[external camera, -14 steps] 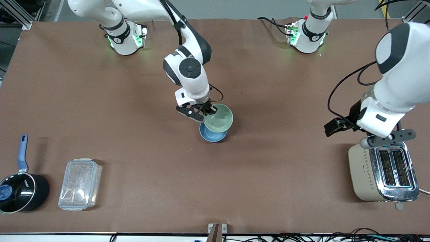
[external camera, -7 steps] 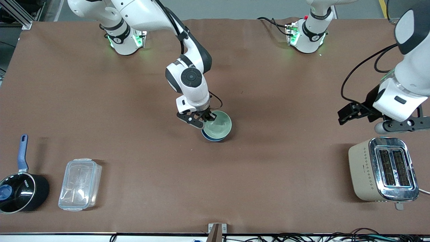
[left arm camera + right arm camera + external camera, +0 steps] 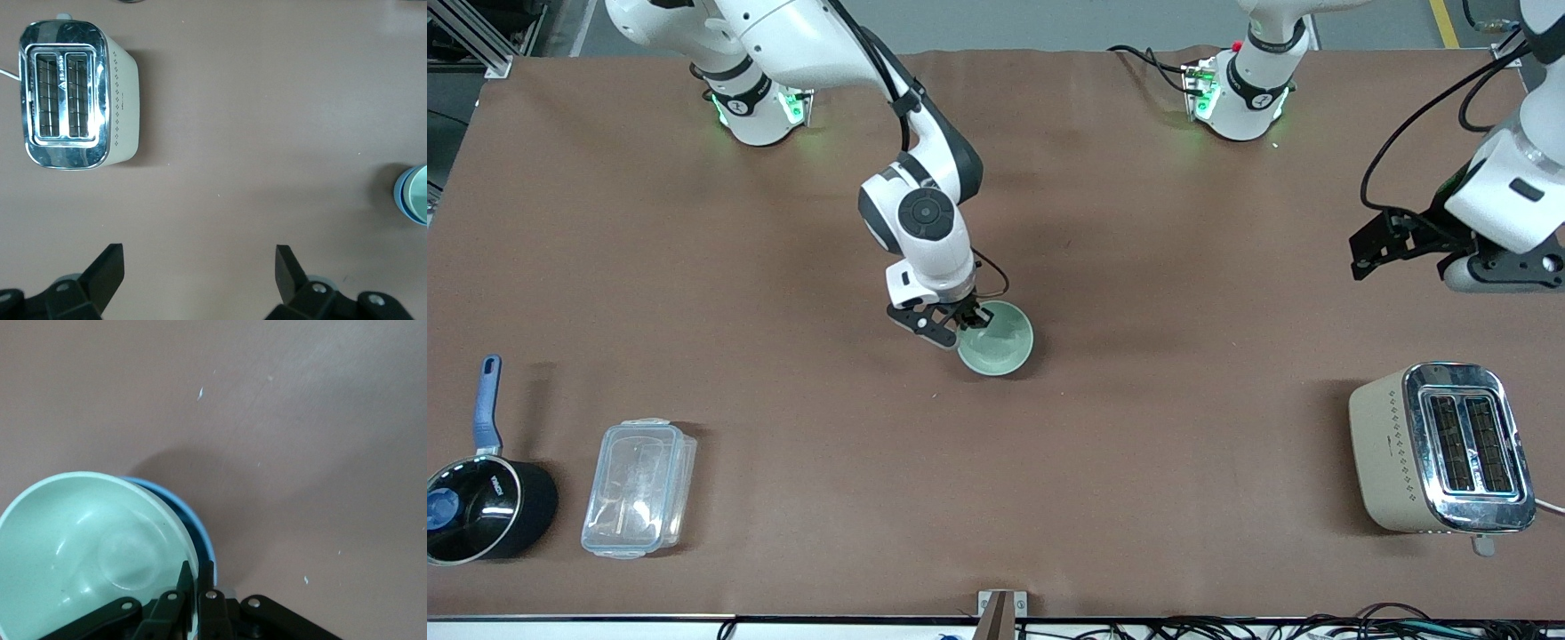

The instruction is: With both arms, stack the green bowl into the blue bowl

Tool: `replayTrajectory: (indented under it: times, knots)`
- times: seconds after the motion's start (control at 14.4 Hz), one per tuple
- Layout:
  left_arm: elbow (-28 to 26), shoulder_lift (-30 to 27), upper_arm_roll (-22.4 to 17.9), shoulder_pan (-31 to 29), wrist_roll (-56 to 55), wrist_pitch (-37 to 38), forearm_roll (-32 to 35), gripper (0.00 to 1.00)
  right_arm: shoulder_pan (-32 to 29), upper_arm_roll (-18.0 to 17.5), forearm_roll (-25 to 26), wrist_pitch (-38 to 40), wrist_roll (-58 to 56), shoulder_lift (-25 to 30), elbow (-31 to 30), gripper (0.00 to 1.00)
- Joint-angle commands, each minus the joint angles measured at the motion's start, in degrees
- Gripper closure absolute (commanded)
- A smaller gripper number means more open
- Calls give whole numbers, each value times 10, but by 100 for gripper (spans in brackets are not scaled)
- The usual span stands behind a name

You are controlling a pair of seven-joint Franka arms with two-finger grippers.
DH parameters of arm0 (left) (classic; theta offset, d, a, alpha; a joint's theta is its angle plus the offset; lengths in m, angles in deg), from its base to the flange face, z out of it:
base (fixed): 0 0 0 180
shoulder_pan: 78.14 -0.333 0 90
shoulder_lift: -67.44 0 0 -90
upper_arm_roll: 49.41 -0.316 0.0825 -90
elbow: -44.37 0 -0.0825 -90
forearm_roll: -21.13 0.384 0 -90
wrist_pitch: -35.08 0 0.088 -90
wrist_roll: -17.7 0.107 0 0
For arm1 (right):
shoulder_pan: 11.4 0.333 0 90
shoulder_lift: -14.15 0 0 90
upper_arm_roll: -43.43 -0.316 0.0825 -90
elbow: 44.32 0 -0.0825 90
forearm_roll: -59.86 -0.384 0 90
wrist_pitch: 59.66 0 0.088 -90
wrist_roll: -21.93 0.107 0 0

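Note:
The green bowl (image 3: pixel 996 340) sits in the blue bowl at the table's middle. In the front view the blue bowl is hidden under it. In the right wrist view a strip of the blue bowl (image 3: pixel 199 527) shows round the green bowl (image 3: pixel 87 547). My right gripper (image 3: pixel 967 322) is shut on the green bowl's rim, one finger inside and one outside (image 3: pixel 197 577). My left gripper (image 3: pixel 1494 267) is open and empty, up in the air at the left arm's end of the table; in the left wrist view (image 3: pixel 200 267) both stacked bowls (image 3: pixel 415 195) show at the edge.
A beige and chrome toaster (image 3: pixel 1440 449) stands near the front camera at the left arm's end. A clear lidded box (image 3: pixel 639 488) and a black saucepan with a blue handle (image 3: pixel 480 498) lie at the right arm's end.
My right gripper has lowered the green bowl into the blue bowl, which it now covers. My left gripper has risen and drawn away from above the toaster toward its base.

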Motion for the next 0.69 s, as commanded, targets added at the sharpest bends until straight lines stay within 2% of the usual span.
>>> replayTrajectory:
  times: [0.0,0.21,0.48,0.62]
  knots:
    - [-46,-54,-25,6,10,10,-3,0,-5,-6,14,2,9,-2,5,98]
    - [-79,-79,-55,20,13,14,-20,0,-1,-6,16,0,12,-3,4,97]
    - [-93,-97,-87,34,49,23,-20,0,21,-7,14,5,34,-2,3,97]
    - [-96,-101,-89,35,48,25,-20,0,22,-7,15,1,35,-2,3,97]
